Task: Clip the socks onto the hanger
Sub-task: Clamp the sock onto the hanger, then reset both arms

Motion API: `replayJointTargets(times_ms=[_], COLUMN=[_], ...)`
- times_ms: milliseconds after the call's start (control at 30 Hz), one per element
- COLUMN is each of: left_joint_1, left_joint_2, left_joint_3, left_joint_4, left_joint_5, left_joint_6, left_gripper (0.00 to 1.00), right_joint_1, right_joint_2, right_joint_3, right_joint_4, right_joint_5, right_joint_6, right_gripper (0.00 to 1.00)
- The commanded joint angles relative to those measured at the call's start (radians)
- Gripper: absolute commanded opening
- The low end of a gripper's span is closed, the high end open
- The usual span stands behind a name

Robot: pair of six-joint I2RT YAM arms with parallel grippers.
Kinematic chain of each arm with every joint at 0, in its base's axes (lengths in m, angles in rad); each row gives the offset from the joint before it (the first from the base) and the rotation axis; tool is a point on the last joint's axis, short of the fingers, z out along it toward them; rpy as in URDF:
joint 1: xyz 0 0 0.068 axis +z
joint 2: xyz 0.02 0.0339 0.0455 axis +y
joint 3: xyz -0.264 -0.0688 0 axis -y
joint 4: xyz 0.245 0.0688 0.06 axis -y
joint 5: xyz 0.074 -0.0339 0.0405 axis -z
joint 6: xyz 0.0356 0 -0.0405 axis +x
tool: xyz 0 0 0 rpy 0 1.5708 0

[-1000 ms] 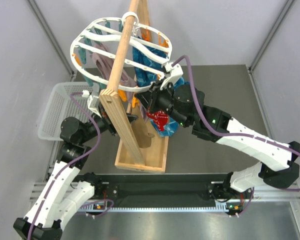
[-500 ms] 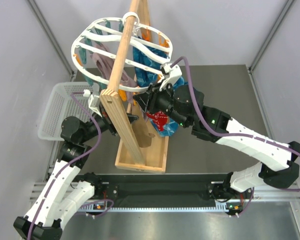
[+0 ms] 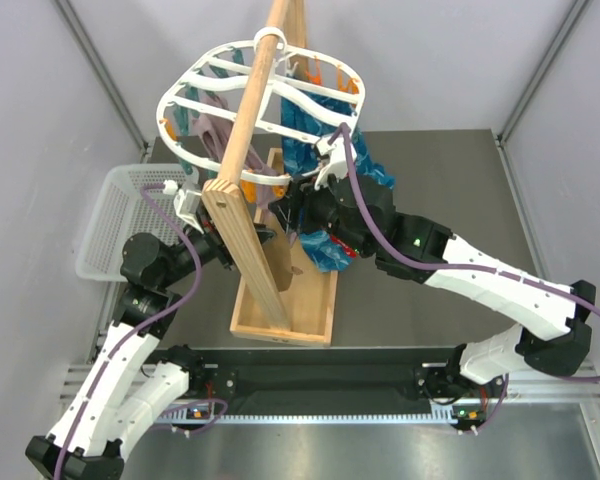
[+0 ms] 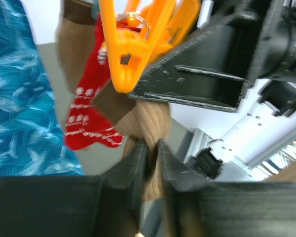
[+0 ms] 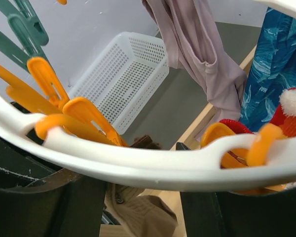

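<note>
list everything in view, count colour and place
hanger: one, white, hung on stand
pegs: many, orange and teal, dangling from hanger
red sock: at least one, white pattern, under pegs
tan sock: at least one, tan-brown, beside red sock
mauve sock: one, dull mauve, hanging from hanger
blue cloth: count unclear, patterned blue, beside red sock
stand: one, wood, mid-table
basket: one, white mesh, table's left
table: one, dark grey
left gripper: black, closed on tan sock
right gripper: black, open at hanger rim
</note>
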State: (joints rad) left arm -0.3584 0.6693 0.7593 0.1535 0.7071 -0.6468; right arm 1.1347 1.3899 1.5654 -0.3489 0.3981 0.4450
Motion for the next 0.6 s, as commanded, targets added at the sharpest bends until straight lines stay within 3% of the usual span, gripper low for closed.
replayJointTargets(times_ms=[0, 133, 367, 500, 567], left_joint_1=[-0.013, -0.011, -0.013, -0.013, -0.013], left_joint_2=[-0.007, 0.013, -0.002, -0.028, -0.054], left_joint_3=[0.049, 0.049, 0.044, 0.054, 0.055], left_joint_4=[0.006, 0.006, -0.037, -0.123, -0.208], left_joint_5=[-0.014, -0.035, -0.067, -0.109, -0.156], left_joint_6=[0.009, 0.003, 0.032, 0.078, 0.110], left_gripper=[0.30, 0.41, 0.45, 0.46, 0.46], right_joint_1=[-0.015, -0.013, -0.013, -0.015, -0.015], right_joint_2=[-0.035, -0.072, -0.143, -0.172, -0.186], right_joint_3=[-0.004, -0.008, -0.031, -0.050, -0.083], right_joint_4=[-0.016, -0.028, -0.056, -0.093, -0.094], right_joint_5=[0.016, -0.010, -0.082, -0.165, -0.191], right_joint_6=[-0.012, -0.009, -0.038, -0.092, -0.123], right_gripper=[0.56, 0.64, 0.90, 1.00, 1.00])
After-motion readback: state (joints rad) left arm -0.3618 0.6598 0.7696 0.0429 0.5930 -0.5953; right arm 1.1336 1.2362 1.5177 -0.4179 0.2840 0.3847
